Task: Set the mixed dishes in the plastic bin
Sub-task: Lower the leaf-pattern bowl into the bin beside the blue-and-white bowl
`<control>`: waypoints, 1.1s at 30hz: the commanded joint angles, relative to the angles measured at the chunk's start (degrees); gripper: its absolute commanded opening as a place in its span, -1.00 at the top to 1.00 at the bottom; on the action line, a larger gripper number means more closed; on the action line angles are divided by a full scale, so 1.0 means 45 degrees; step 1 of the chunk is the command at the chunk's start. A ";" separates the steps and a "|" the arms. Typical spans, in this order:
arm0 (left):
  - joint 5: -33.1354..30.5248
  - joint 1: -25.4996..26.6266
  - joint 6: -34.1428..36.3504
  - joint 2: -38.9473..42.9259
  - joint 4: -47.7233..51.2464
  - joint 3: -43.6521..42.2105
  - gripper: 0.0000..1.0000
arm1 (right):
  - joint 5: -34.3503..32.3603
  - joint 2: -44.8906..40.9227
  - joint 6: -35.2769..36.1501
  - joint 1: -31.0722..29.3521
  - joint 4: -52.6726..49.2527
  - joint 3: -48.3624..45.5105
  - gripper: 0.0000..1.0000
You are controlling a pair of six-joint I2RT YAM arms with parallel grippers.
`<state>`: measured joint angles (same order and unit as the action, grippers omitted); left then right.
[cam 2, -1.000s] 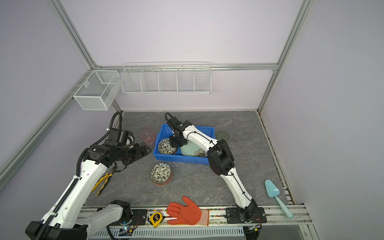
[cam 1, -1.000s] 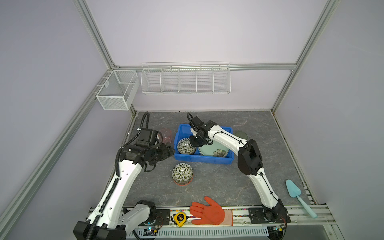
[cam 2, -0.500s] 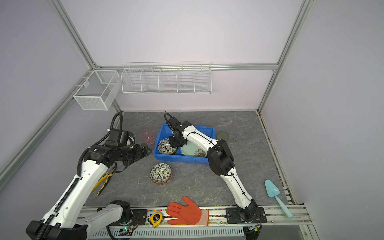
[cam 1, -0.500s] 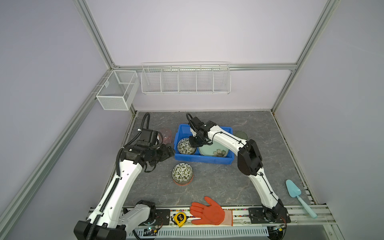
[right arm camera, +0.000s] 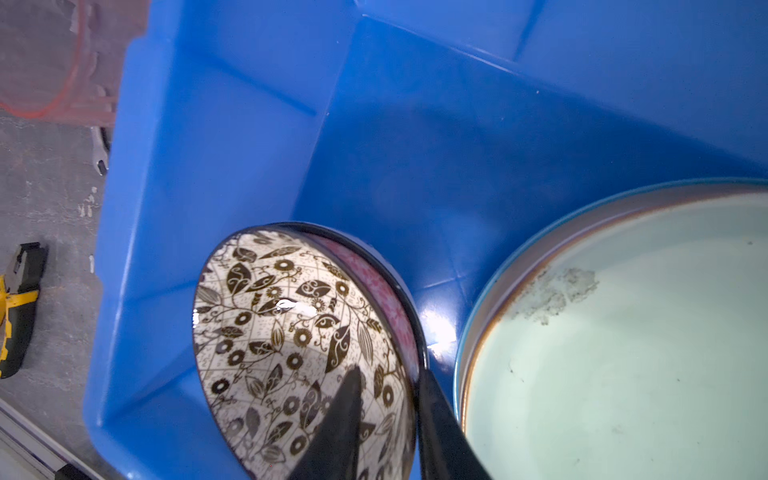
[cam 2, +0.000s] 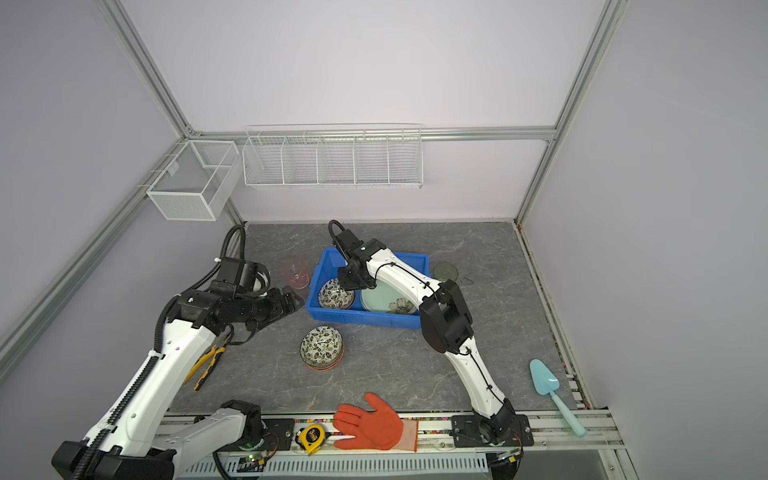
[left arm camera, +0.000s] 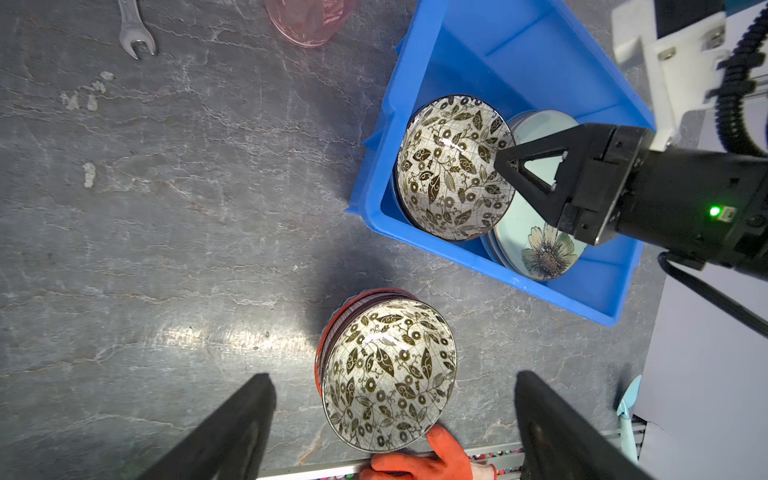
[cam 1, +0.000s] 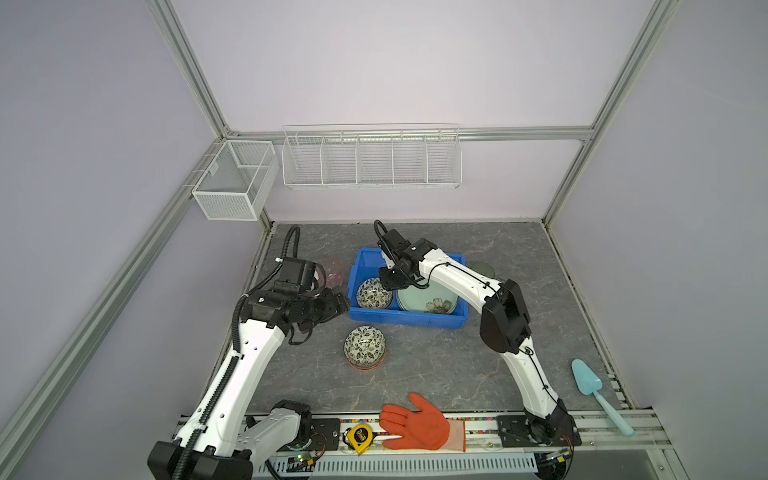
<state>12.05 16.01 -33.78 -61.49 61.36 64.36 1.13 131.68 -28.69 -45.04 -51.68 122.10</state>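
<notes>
starting at the left: no change to the pink cup (cam 1: 330,270), upright on the worktop (cam 1: 436,365) just outside the left wall of the plastic bin (cam 1: 407,322) and yet to be moved. same for the left arm (cam 1: 286,307): parked above the worktop beside that wall, left jaws as wide and empty as a second ago, framing in the left wrist view the bowl stack (left arm camera: 386,374) out in front of the bin, leaf-patterned bowl on top, striped and orange rims beneath, touched by nothing. next, inside the bin's left end, the one real change: a loosening of the right jaws, from a tight pinch to a narrow gap, astride the rim of the leaf bowl (right arm camera: 291,332), one finger inside, one outside by the pink-printed wall, with a sliver of space at the inner finger in the right wrist view. reads as a release, not a grip: bowl seemingly down on the bin floor, just beside the mint plate (cam 1: 428,299) with the flower lying at the right end. means one more dish delivered; calls next, probably, for a straight lift out without snagging the rim. still outside, further right: a dark green round dish (cam 2: 445,271) just past the bin's right end, plus the cup and the stack.
</notes>
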 commanded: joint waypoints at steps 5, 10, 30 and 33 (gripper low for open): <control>0.0104 -0.0087 -0.0001 0.0116 0.0019 0.0015 -0.80 | 0.0062 -0.0416 -0.0056 -0.0028 0.0108 -0.0541 0.50; 0.0085 -0.0098 -0.0034 0.0101 -0.0008 -0.0054 -0.80 | 0.0018 -0.0589 -0.0109 -0.0022 0.0361 -0.1109 0.69; 0.0150 -0.0091 -0.0092 0.0113 -0.0121 -0.0220 -0.80 | 0.0628 -0.1138 -0.0747 0.0029 0.2105 -0.2786 0.70; 0.0127 -0.0084 -0.0102 0.0143 -0.0120 -0.0258 -0.80 | 0.0885 -0.1061 -0.0940 0.0025 0.2464 -0.2913 0.71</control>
<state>12.45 16.01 -33.98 -61.49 60.51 63.72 2.59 128.05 -31.18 -44.71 -42.33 110.74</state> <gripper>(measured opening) 0.901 0.147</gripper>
